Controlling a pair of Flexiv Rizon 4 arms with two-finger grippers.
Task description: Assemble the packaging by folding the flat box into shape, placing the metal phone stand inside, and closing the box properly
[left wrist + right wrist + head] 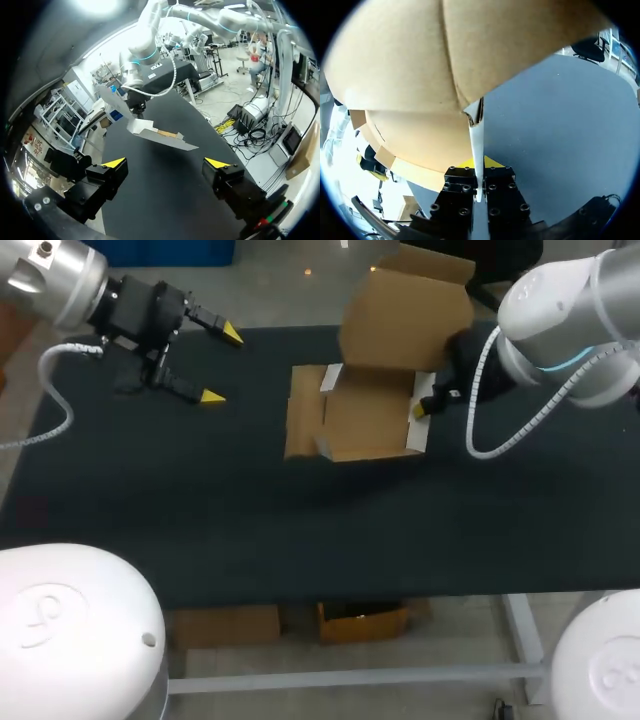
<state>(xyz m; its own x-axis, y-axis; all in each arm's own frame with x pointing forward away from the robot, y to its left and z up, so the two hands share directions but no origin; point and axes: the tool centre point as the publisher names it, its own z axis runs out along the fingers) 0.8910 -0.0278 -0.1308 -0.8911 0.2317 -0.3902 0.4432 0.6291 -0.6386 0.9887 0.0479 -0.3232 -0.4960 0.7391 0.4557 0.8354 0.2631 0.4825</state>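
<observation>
Now the box (370, 425) hangs half folded above the table (200, 520), lid up. The right claw (419, 410) pinches its thin side flap (477, 145); the left claw (222, 366) hangs spread apart, far off. Next, probably stand that flap up.

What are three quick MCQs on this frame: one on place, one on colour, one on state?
1. Where is the box?
A. Above the table's far half, by the right arm
B. At the table's near edge
C. Off the table's left side

2. What colour is the table top?
A. White
B. Green
C. Black

3. How do the right jaws stand?
A. Wide open above the table
B. Shut on the box
C. Out of view

Key:
1 A: the head view shows the box beside the right arm, well away from the near edge.
2 C: the bare surface around the box is black.
3 B: the right wrist view shows a white flap edge pinched between both fingers.
</observation>
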